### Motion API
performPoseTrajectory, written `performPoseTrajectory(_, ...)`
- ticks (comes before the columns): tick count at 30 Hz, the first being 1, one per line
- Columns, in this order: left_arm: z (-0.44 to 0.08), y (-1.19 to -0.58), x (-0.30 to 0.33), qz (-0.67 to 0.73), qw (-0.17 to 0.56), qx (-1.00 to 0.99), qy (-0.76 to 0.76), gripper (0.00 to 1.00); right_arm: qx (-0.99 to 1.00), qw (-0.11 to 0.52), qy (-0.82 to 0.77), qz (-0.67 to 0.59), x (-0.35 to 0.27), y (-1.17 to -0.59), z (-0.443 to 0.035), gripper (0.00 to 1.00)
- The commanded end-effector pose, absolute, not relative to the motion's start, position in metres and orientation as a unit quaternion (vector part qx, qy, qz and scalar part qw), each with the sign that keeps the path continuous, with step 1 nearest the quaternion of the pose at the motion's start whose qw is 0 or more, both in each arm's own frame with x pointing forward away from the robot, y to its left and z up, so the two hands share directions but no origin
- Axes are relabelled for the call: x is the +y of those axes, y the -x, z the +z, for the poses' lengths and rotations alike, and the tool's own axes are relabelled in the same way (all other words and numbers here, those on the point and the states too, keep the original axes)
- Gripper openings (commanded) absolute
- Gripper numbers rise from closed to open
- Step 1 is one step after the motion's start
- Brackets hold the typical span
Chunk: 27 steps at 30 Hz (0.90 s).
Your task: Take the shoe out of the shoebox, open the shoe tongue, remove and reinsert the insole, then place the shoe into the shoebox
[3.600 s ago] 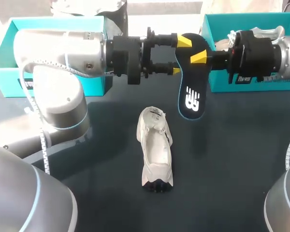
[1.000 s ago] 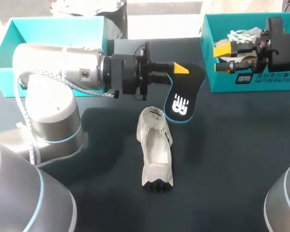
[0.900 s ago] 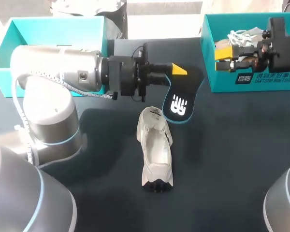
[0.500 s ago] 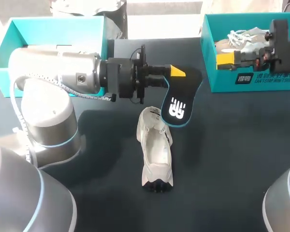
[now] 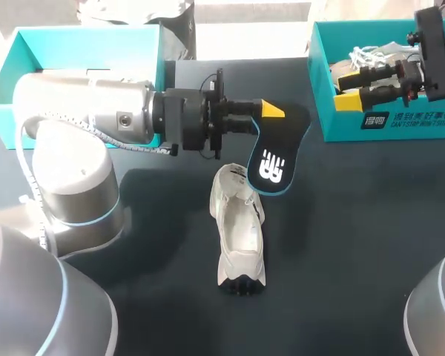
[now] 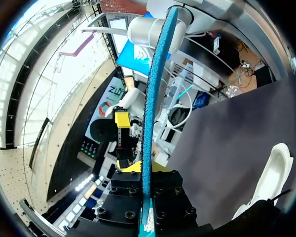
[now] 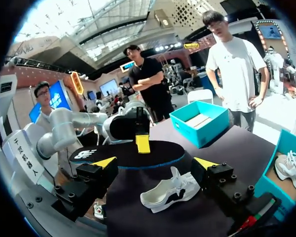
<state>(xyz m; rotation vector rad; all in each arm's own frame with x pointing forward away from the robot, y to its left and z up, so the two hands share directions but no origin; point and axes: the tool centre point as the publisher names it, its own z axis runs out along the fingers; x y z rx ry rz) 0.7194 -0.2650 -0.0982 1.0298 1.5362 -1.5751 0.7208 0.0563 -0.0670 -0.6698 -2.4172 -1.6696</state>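
A white shoe (image 5: 239, 230) lies on the dark table, toe toward the boxes. My left gripper (image 5: 271, 111) is shut on the toe end of the black insole (image 5: 274, 152), whose heel end hangs just over the shoe's toe. In the left wrist view the insole (image 6: 150, 123) stands edge-on between the fingers of the left gripper (image 6: 144, 170), with the shoe (image 6: 274, 173) off to one side. My right gripper (image 5: 348, 89) hangs open and empty over the right shoebox (image 5: 319, 96). In the right wrist view, the insole (image 7: 133, 153) and shoe (image 7: 170, 192) lie ahead of the right gripper (image 7: 155, 163).
A second teal shoebox (image 5: 30, 44) stands at the back left, behind my left arm. The right shoebox holds another pale shoe (image 5: 371, 55). Dark tabletop (image 5: 356, 245) stretches to the right of the shoe and in front of it.
My left gripper carried the insole slightly left and down toward the shoe's toe, then held still. My right gripper drew back to the right over the right shoebox and turned.
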Motion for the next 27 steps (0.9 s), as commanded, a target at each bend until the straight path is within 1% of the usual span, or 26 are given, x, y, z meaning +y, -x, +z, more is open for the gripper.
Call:
performPoseTrajectory(1, -0.099, -0.719, -0.266, -0.607, 0.350, 0.593, -0.397, 0.00, -0.888, -0.024, 0.102, -0.449, 0.058, -0.725, -0.061, 1.00)
performPoseTrajectory(16, -0.099, -0.719, -0.266, -0.607, 0.350, 0.593, -0.397, 0.00, -0.888, -0.024, 0.102, -0.449, 0.058, -0.725, -0.061, 1.00)
performPoseTrajectory(18, -0.099, -0.719, -0.266, -0.607, 0.350, 0.593, -0.397, 0.00, -0.893, -0.089, 0.065, -0.437, 0.057, -0.729, -0.066, 1.00)
performPoseTrajectory(21, -0.099, -0.719, -0.266, -0.607, 0.350, 0.593, -0.397, 0.00, -0.889, -0.154, 0.059, -0.427, 0.049, -0.734, -0.079, 1.00)
performPoseTrajectory(25, -0.099, -0.719, -0.266, -0.607, 0.350, 0.593, -0.397, 0.00, -0.895, -0.189, 0.037, -0.401, 0.040, -0.738, -0.094, 1.00)
performPoseTrajectory(27, -0.099, -0.719, -0.266, -0.607, 0.350, 0.593, -0.397, 0.00, -0.899, -0.186, 0.025, -0.397, 0.039, -0.737, -0.102, 1.00)
